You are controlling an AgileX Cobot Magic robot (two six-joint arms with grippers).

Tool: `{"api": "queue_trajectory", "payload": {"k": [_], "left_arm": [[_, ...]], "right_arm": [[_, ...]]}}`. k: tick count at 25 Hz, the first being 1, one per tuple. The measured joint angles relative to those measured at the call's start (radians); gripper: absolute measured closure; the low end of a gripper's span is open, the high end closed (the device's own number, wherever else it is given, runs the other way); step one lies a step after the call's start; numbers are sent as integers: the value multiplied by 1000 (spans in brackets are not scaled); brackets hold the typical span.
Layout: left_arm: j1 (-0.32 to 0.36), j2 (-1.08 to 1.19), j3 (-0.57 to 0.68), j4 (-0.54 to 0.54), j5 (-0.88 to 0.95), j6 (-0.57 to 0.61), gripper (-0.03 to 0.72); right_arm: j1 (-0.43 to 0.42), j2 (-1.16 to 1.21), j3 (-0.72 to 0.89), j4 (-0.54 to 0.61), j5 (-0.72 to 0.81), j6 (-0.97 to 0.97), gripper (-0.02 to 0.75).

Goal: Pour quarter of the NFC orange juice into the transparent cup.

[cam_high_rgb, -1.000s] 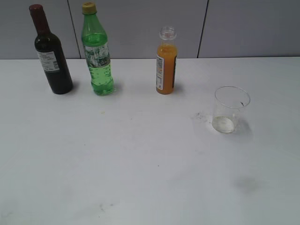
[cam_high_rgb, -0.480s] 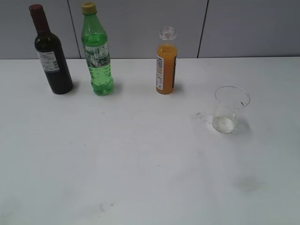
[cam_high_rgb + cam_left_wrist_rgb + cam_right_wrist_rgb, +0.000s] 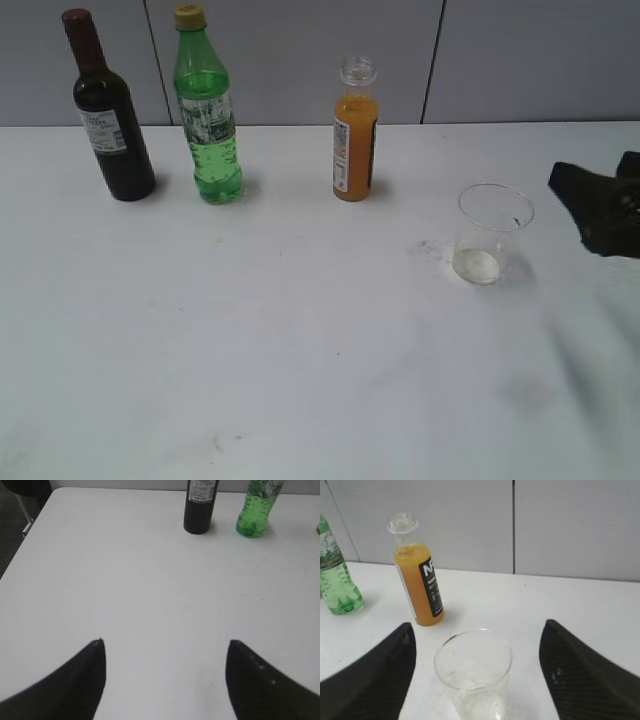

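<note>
The NFC orange juice (image 3: 355, 135) stands capless and upright at the back middle of the white table; the right wrist view shows it (image 3: 418, 577) with its black label. The transparent cup (image 3: 490, 233) stands empty to its right. My right gripper (image 3: 600, 205) is open at the right edge, just right of the cup. In the right wrist view the cup (image 3: 473, 672) stands between the open jaws (image 3: 477, 672), touching neither. My left gripper (image 3: 165, 680) is open and empty over bare table; it is out of the exterior view.
A dark wine bottle (image 3: 108, 110) and a green bottle with a yellow cap (image 3: 208, 110) stand at the back left, also in the left wrist view (image 3: 200, 505) (image 3: 257, 507). A grey panelled wall runs behind the table. The table's left edge (image 3: 22, 545) shows.
My right gripper has come into the exterior view from the right edge, next to the cup. The bottles and cup have not moved.
</note>
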Motion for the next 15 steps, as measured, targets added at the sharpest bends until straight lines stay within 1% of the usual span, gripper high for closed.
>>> {"api": "queue_trajectory", "payload": {"k": [6, 8, 11, 15], "left_arm": [[0, 0, 0, 0, 0, 0, 118], [0, 0, 0, 0, 0, 0, 118], [0, 0, 0, 0, 0, 0, 118], [0, 0, 0, 0, 0, 0, 118]], "right_arm": [[0, 212, 5, -25, -166, 5, 146], [0, 272, 4, -30, -192, 5, 132], [0, 343, 4, -38, -213, 5, 84], [0, 427, 4, -42, -218, -39, 69]]}}
